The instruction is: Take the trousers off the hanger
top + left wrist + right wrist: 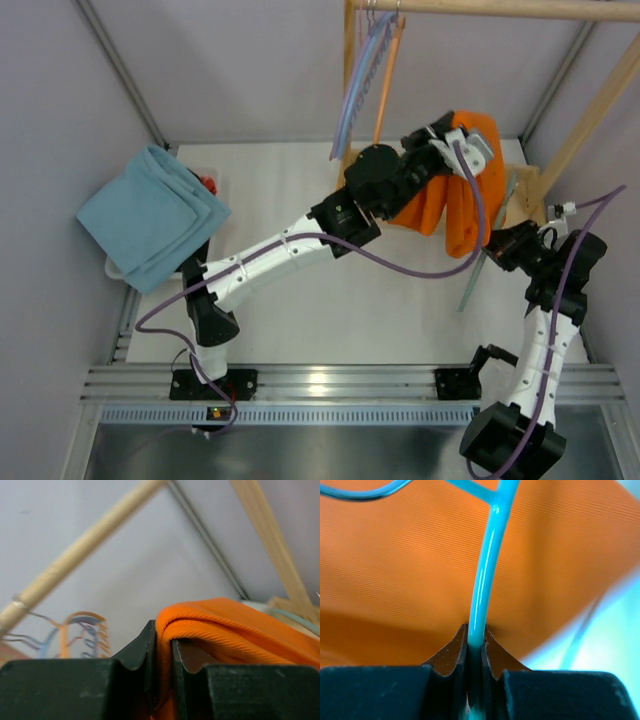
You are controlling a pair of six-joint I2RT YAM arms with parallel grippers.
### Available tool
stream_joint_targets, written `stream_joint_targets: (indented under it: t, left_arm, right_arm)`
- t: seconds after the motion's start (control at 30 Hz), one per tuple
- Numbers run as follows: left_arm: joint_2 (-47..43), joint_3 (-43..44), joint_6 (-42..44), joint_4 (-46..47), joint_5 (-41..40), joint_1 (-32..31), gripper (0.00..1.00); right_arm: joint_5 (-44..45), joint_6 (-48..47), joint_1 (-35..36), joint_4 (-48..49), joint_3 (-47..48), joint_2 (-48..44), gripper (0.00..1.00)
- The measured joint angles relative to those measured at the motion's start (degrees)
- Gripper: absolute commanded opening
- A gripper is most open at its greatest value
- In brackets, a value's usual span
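Orange trousers [240,625] in left gripper [163,645], hanger [485,580] alongside

The trousers [462,205] are bright orange with a fine ribbed weave. The hanger [485,570] is pale mint-turquoise. At the frame's left, a folded cloth [150,215] is light blue. The left arm [270,255] and right arm [545,345] are white with black joints, their cables [420,272] purple.
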Motion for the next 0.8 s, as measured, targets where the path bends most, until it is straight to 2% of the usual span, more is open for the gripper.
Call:
stream_joint_targets:
  t: [0.2, 0.4, 0.6, 0.8]
  left_arm:
    - [-0.98, 8.57, -0.17, 16.17, -1.53, 7.43, 0.0]
    - [-7.5, 7.78, -2.58, 24.09, -3.13, 9.2, 0.0]
    - [-16.17, 0.33, -8.66, 23.91, -3.58, 8.79, 0.0]
    - [-23.47, -3.08, -14.86, 18.25, -5.01, 8.26, 0.0]
  right_arm:
    - [-1.44, -11.17, -1.09, -9.9, 0.0, 4.92, 0.0]
    - [-1.97, -15.1, -1.79, -12.59, 0.04, 5.42, 0.0]
    - [-1.81, -15.8, -1.79, -12.9, 1.27, 5.53, 0.0]
    - [-1.68, -15.82, -1.84, -13.05, 2.62, 6.34, 0.0]
